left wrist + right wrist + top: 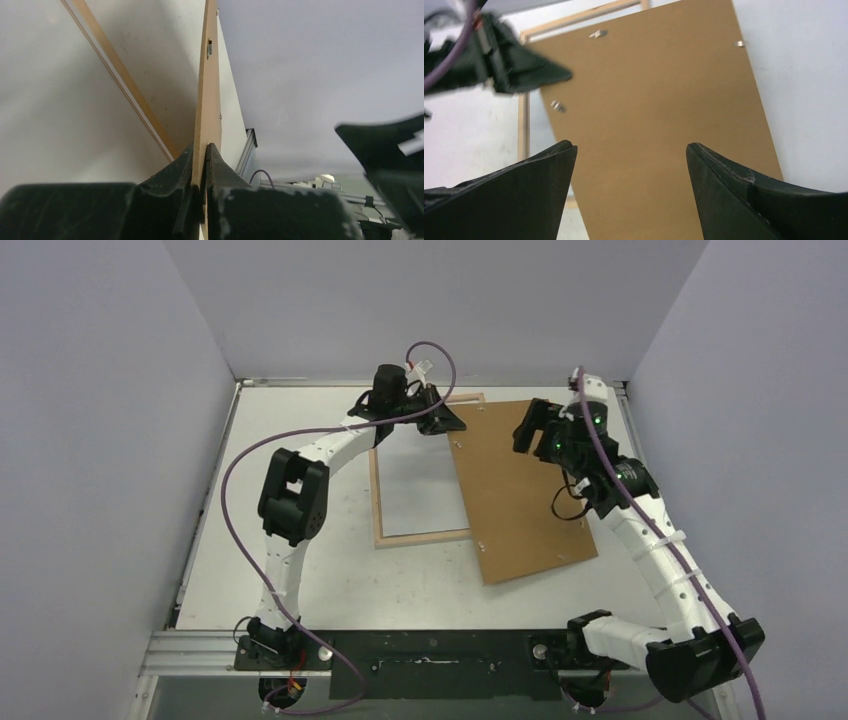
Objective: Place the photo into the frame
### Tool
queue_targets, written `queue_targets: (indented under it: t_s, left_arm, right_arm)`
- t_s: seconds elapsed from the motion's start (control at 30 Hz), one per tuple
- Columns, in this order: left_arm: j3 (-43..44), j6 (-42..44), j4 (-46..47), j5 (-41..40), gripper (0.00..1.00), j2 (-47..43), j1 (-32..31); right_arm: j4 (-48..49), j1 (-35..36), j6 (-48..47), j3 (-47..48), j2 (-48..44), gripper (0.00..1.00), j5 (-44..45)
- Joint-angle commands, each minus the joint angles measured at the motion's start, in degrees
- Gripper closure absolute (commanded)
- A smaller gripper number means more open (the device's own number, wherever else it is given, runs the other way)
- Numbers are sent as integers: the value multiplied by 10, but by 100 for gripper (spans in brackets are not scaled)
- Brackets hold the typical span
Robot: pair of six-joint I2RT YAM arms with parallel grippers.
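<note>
The left end effector (204, 147) is clamped on the far corner of the brown board (520, 490), likely to lift it away. The right end effector (631, 146) hangs above, fingers wide apart, holding nothing. The frame (425, 537) lies back-up near the table's (400, 585) far edge, partly under the board. I cannot spot the photo

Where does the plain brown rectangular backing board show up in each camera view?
Top external: the plain brown rectangular backing board sits centre right, skewed.
Left wrist: the board is seen edge-on, a thin tan strip rising from the fingertips.
Right wrist: the board fills the middle.
Shared landmark: the black left gripper, clamped on the board's edge.
</note>
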Motion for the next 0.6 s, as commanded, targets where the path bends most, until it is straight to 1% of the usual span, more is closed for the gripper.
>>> queue_targets:
  t_s: [0.0, 0.07, 0.17, 0.23, 0.27, 0.4, 0.57]
  left_arm:
    - [20, 43, 57, 60, 100, -31, -5]
    - [22, 34, 72, 66, 100, -33, -5]
    - [9, 18, 114, 75, 100, -44, -6]
    - [-1, 8, 149, 79, 100, -53, -6]
    - [-2, 4, 161, 80, 100, -57, -6]
    - [-2, -10, 207, 86, 100, -80, -7]
    - [10, -43, 244, 87, 100, -109, 0]
  right_arm:
    - [37, -119, 144, -16, 32, 17, -111]
    - [49, -162, 155, -27, 48, 17, -140]
    - [91, -228, 157, -50, 65, 17, -203]
    - [115, -266, 146, -61, 81, 17, -250]
    - [116, -279, 133, -60, 90, 17, -257]
    - [130, -311, 100, -46, 98, 17, -288]
    - [113, -314, 72, -18, 85, 17, -288]
